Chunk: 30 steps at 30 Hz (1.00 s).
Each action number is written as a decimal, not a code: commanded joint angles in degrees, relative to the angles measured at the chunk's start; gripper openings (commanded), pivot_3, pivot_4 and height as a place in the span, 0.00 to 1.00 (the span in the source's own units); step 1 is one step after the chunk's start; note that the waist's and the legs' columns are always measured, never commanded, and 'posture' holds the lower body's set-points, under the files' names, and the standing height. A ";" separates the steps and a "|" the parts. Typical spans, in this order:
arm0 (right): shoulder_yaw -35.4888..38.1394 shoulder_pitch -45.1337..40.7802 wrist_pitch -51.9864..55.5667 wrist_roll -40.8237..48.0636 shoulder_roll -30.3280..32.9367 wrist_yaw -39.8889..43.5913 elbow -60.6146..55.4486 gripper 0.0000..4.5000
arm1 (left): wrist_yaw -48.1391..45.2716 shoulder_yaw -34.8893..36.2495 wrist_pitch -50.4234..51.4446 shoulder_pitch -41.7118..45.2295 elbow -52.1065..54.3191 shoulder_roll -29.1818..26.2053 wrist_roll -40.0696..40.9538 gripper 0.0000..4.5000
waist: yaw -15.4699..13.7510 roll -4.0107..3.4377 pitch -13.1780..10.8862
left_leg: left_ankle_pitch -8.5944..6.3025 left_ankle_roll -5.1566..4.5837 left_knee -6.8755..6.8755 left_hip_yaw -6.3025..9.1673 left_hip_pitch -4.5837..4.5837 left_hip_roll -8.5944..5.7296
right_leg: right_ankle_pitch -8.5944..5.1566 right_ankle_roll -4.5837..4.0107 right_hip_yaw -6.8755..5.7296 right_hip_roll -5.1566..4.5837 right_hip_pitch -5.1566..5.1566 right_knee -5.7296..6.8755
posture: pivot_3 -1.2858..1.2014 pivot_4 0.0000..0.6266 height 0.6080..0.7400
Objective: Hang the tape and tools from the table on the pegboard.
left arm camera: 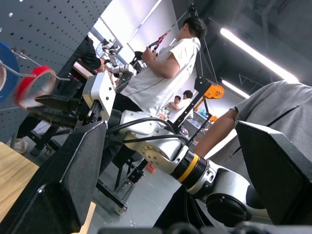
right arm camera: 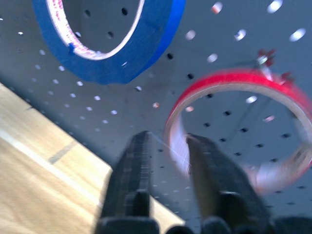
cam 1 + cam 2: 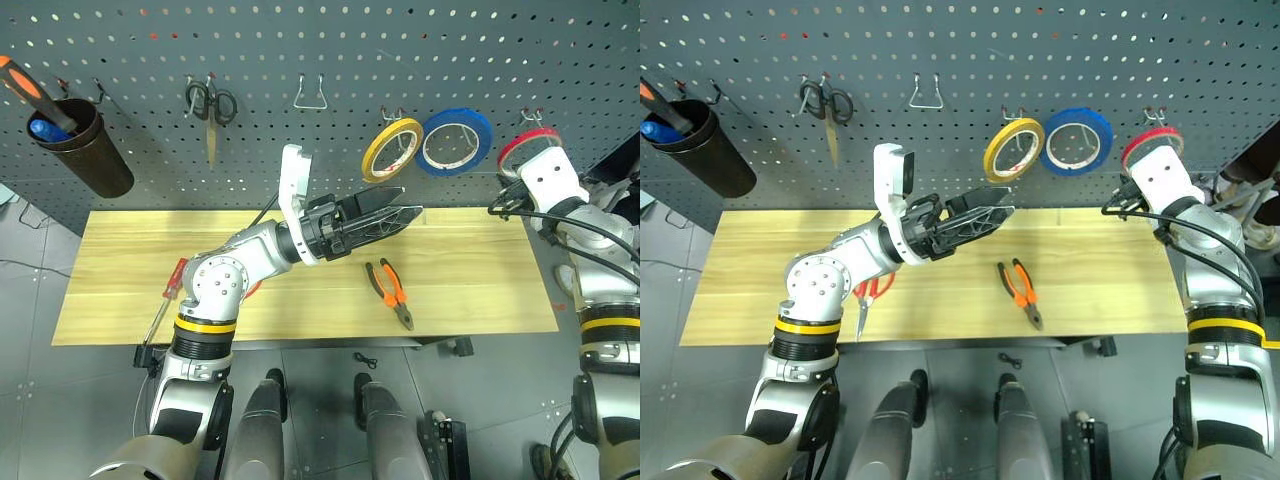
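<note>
Before pegboard (image 3: 300, 50), right arm (image 3: 600, 250) raised

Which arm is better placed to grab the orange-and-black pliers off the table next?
Left, probably. The left end effector hovers open above the light wooden table, near the orange-and-black-handled pliers. The right end effector is up at the thin red tape ring on the pegboard.

No lettering, label, brand mark or number can be read anywhere in these views: not on the dark grey perforated metal pegboard (image 3: 330, 40), the rolls of tape hanging on it, or the light wooden plank desk (image 3: 480, 290).
</note>
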<state>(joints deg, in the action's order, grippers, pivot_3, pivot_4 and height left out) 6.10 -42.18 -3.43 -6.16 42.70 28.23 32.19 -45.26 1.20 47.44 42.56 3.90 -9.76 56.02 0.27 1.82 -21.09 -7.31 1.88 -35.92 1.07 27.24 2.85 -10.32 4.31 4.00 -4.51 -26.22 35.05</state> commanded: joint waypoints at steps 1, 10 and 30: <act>2.77 3.54 2.10 1.75 1.35 -0.79 -3.76 0.62 | -0.67 0.60 -0.07 0.38 2.51 -0.33 0.87 1.00 | -0.07 0.00 0.00 | 0.00 0.00 0.00 0.01 0.00 0.00 | 0.00 0.00 0.00 0.00 0.00 0.00 | 0.55 0.52 1.00; -0.01 27.77 45.19 14.08 -2.78 7.64 -42.07 0.99 | -10.45 -1.57 0.12 -14.53 9.89 -20.54 -5.95 1.00 | 0.54 -0.17 -0.09 | -0.02 -0.01 0.08 0.11 -0.06 0.03 | 0.02 -0.38 0.02 0.03 -0.11 0.34 | 0.55 0.62 1.00; -15.28 5.96 64.45 12.93 -16.49 -1.07 -26.60 0.99 | -11.72 14.32 4.27 -37.71 20.06 -38.27 -0.85 1.00 | -2.87 0.17 -0.86 | 0.72 -0.05 1.07 0.27 0.42 0.00 | -0.73 -0.59 -0.03 0.09 -0.93 0.84 | 0.60 0.72 1.00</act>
<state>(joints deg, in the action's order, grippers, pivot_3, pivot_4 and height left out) -9.03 -36.11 62.37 7.47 26.31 27.70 5.22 -57.47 13.74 51.35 5.74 21.57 -47.93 53.40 -2.60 1.99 -21.94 -6.59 1.83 -34.80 1.40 27.66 2.87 -11.11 3.73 3.93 -4.38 -27.16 35.93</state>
